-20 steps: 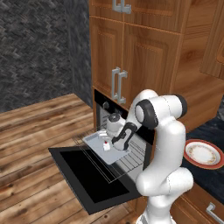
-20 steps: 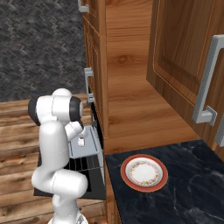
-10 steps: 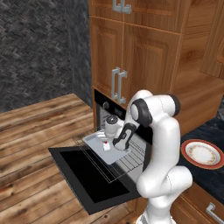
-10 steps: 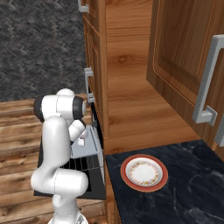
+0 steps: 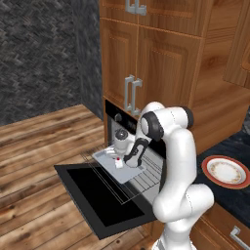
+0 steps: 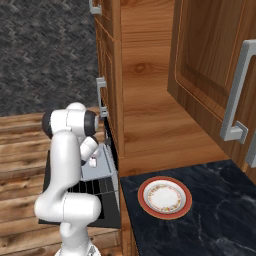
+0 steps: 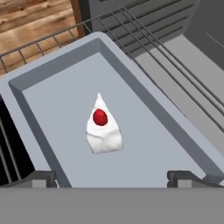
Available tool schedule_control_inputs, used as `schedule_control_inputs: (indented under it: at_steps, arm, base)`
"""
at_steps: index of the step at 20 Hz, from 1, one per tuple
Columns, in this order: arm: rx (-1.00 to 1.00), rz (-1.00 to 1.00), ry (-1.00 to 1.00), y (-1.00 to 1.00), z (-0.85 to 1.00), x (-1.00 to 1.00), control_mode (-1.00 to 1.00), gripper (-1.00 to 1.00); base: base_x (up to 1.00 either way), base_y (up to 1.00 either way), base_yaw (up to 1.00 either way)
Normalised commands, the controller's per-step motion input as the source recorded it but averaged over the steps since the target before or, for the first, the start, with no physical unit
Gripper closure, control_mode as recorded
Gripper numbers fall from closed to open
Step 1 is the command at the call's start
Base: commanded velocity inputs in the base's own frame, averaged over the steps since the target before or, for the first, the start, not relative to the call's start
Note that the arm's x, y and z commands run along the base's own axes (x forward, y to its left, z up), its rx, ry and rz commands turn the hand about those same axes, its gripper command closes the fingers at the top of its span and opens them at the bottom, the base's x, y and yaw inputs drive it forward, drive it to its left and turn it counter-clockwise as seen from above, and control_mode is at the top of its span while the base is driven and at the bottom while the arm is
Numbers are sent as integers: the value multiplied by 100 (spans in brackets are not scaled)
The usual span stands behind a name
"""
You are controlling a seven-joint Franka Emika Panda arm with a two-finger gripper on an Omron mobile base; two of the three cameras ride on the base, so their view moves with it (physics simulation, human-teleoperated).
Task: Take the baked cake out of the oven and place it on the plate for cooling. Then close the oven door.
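Note:
The cake (image 7: 103, 127), a small white wedge with a red dot, lies in the middle of the grey tray (image 7: 131, 78) on the pulled-out wire rack (image 7: 175, 65). My gripper (image 7: 113, 179) hovers just above it, open, with one fingertip on each side and nothing between them. From the left base view the gripper (image 5: 128, 160) hangs beside the cake (image 5: 118, 164), over the tray (image 5: 103, 157) at the mouth of the black oven (image 5: 116, 121). The oven door (image 5: 105, 195) lies folded down flat. The red-rimmed plate (image 5: 227, 171) rests on the dark counter to the right, bare (image 6: 164, 196).
Wooden cabinets (image 5: 146, 58) rise above the oven. A dark marble counter (image 6: 210, 220) holds the plate, and a wood floor (image 5: 39, 146) spreads to the left. The rack's wires run on both sides of the tray, and the oven's inner wall (image 7: 205, 26) stands close by.
The arm's elbow and shoulder have swung slightly left toward the oven. The hand stays over the tray, still open. The cake has not moved.

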Motion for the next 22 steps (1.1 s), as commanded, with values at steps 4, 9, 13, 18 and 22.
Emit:
schedule_control_inputs:
  at_steps: [4,9,13,18,22]
  arm:
    - [0,0,2,0,-24,27,-100,-100]
    - [0,0,6,0,-23,18,-100,-100]
    - [0,0,6,0,-24,19,-100,-100]
    - [0,1,1,0,-9,27,-100,-100]
    - [0,2,0,0,0,24,-100,-100]
  base:
    - [0,0,0]
    - [0,0,0]
    - [0,0,0]
    - [0,0,0]
    - [0,0,0]
